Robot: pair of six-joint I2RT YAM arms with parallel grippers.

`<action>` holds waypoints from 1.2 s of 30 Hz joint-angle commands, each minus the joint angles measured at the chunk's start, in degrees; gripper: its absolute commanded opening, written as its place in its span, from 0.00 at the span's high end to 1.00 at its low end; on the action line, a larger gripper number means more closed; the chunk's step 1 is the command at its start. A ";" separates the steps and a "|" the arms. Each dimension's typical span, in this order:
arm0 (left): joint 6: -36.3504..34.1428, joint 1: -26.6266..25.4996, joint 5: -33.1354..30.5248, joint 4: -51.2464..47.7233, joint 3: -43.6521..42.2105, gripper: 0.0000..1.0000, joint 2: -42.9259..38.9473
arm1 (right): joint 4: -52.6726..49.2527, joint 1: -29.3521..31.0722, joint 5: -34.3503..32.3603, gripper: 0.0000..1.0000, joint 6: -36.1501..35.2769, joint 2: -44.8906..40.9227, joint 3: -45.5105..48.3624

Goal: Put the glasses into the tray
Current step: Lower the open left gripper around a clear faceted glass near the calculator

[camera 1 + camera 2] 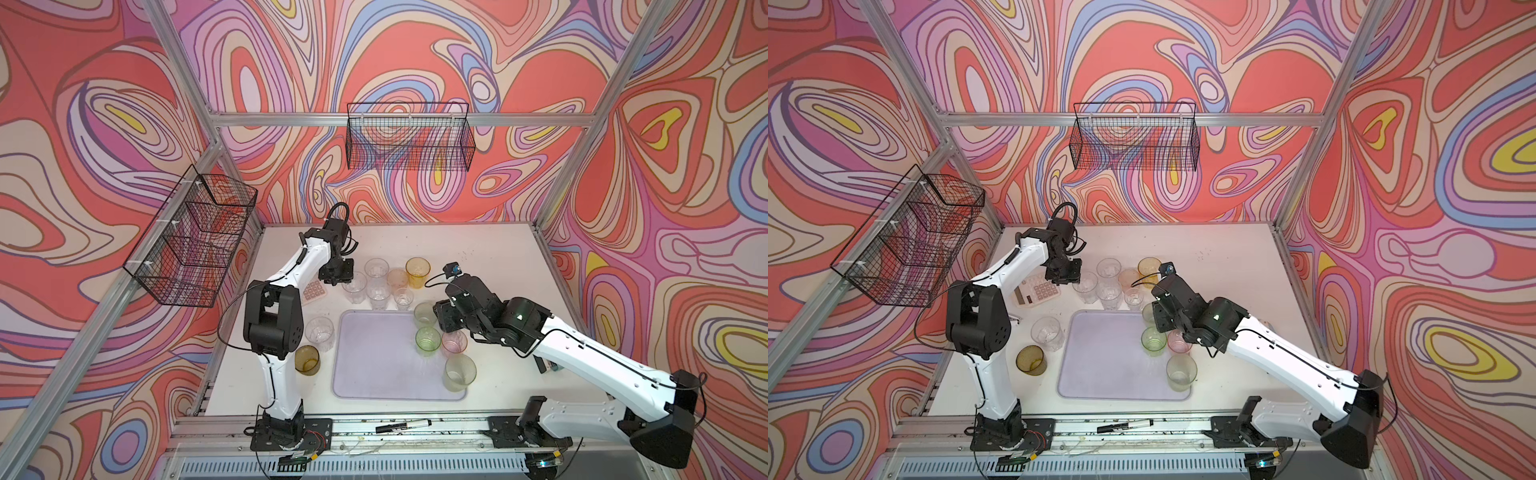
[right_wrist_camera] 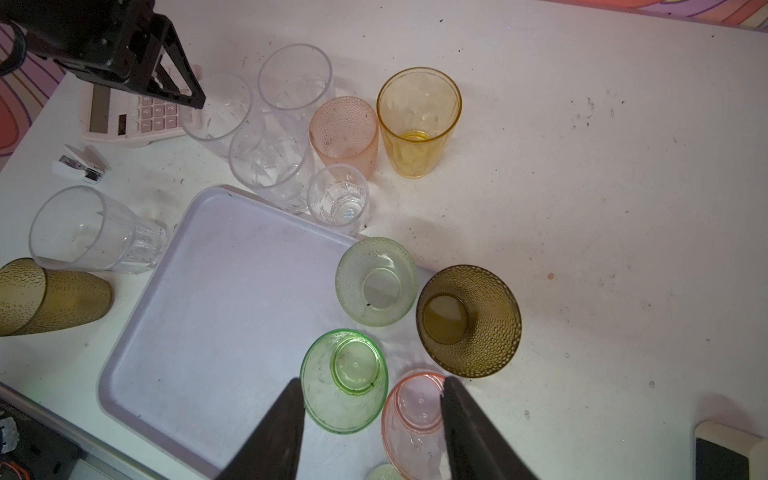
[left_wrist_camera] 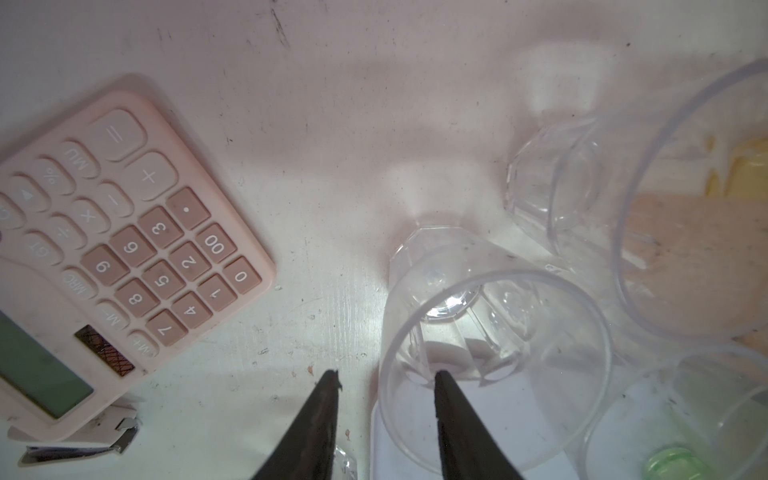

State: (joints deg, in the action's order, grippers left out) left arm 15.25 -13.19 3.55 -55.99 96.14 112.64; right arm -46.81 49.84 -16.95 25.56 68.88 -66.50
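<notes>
White bench [image 1: 478, 257] just behind the tray [image 1: 374, 357] holds the upright clear glass [image 3: 519, 332] whose rim my left tool [image 3: 386, 373] straddles, not yet clenched, while my right tool [image 2: 372, 379] hangs released.

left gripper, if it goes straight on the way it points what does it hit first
Probably the clear glass: the left gripper points down with one finger inside its rim and one outside, so the glass wall sits between them. Below that is the table. How deep it already is is unclear.
</notes>
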 commanded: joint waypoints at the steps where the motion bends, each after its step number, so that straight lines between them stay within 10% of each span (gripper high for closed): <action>1: 0.49 -0.34 -0.45 -1.31 1.33 0.64 1.38 | 0.13 -0.26 -0.21 0.45 -0.38 -1.10 0.66; 36: 0.31 -0.26 -1.26 -2.37 2.12 0.90 2.35 | 0.70 -0.22 0.27 0.48 -0.17 -0.59 0.82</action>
State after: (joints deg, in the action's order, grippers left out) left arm 15.27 -13.19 3.29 -56.03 96.66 114.24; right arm -46.72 49.84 -16.91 25.56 68.69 -65.98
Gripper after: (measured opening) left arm 0.106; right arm 0.521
